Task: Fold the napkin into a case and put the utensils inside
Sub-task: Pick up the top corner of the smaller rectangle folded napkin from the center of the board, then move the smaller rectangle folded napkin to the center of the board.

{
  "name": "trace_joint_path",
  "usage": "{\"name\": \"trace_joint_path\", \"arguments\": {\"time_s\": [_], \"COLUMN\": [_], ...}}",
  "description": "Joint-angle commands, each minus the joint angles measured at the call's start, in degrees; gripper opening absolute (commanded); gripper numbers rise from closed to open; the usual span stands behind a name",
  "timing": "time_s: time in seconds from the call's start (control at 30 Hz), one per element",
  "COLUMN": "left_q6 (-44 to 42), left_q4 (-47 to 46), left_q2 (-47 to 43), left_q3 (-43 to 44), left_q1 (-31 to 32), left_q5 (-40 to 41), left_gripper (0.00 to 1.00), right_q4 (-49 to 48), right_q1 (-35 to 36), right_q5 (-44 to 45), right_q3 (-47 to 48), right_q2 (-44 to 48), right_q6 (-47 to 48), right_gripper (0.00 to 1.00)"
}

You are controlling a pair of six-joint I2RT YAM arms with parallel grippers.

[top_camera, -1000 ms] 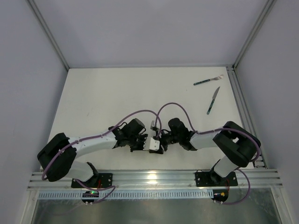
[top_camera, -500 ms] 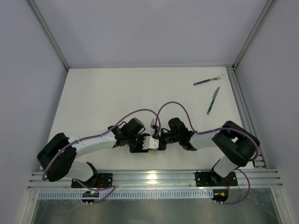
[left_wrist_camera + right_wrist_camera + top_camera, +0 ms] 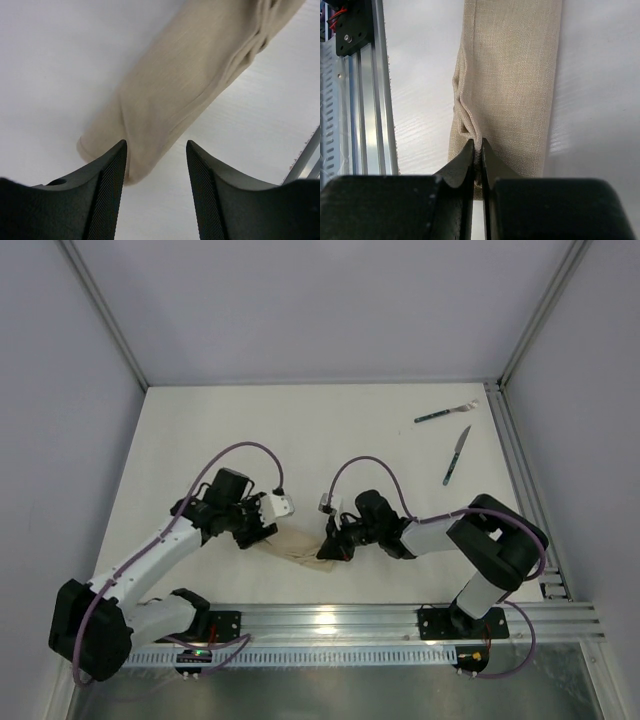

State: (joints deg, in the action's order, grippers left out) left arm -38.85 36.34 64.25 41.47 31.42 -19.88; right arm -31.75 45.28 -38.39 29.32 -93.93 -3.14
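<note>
The white table fills the scene, with a ribbed aluminium rail running along its near edge. The left arm reaches up and in from the near left, and the right arm bends in from the near right. Their wrists face each other over the near middle of the table. Between them lies the napkin, a beige-tan cloth folded into a long narrow strip that slants from the left wrist down towards the right one. It sits flat on the table, just beyond the rail. The right gripper has its jaws pressed almost together on a raised pleat along one long edge of the napkin, close to that end of the strip. The cloth puckers into small wrinkles just ahead of the fingertips. The left gripper stands with its jaws roughly half apart at the opposite, rounded end of the strip. The cloth shows in the gap between the two dark ribbed pads and nothing is clamped; whether a fingertip touches the fabric cannot be told. Far off at the far right corner, well apart from the napkin, lie the green-handled knife and, just beyond it, the green-handled fork, both flat on the table.
</note>
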Motion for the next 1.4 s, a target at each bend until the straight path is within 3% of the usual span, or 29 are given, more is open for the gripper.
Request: {"name": "trace_joint_path", "arguments": {"time_s": [0.0,0.03,0.07,0.17,0.37,0.63,0.7,0.8,0.87,0.93,1.37], "left_q6": [4.6,6.3,9.2,11.3,14.1,12.0,10.8,9.5,9.2,9.7,9.9], "left_q4": [6.3,5.3,3.8,2.7,3.6,7.0,7.3,7.3,7.0,5.9,-0.7], "left_q2": [-2.0,-1.8,-1.2,2.7,13.2,19.9,22.3,26.3,28.3,30.6,45.0], "left_q3": [1.7,1.3,1.4,3.7,9.1,9.9,9.8,9.9,11.1,12.8,32.3], "left_q1": [-6.4,-7.5,-10.4,-18.0,-24.3,-25.1,-25.1,-25.1,-24.9,-24.8,-23.7], "left_q5": [5.4,8.0,7.8,4.2,2.0,0.1,0.7,0.5,-0.1,-0.2,4.7], "left_gripper": [0.54,0.56,0.62,0.67,0.60,0.56,0.51,0.32,0.11,0.00,0.00], "right_q4": [1.2,1.5,2.2,3.9,4.9,5.5,5.8,6.5,7.2,8.3,11.4], "right_q1": [0.5,0.5,0.8,1.3,2.3,2.5,2.6,2.6,2.8,3.2,3.7], "right_q5": [0.8,0.8,0.9,1.4,1.8,2.5,2.5,3.0,3.1,3.3,6.2], "right_q3": [2.7,2.9,3.3,4.2,4.8,4.9,5.3,6.4,7.6,8.9,15.3], "right_q2": [-0.9,-0.9,-1.0,-1.3,-1.3,-0.9,-1.0,-1.0,-1.0,-1.4,-6.7], "right_q6": [0.6,0.6,0.8,1.6,1.8,1.7,1.8,1.4,1.2,1.1,-4.2], "right_gripper": [0.06,0.05,0.05,0.05,0.05,0.05,0.05,0.05,0.05,0.05,0.04]}}
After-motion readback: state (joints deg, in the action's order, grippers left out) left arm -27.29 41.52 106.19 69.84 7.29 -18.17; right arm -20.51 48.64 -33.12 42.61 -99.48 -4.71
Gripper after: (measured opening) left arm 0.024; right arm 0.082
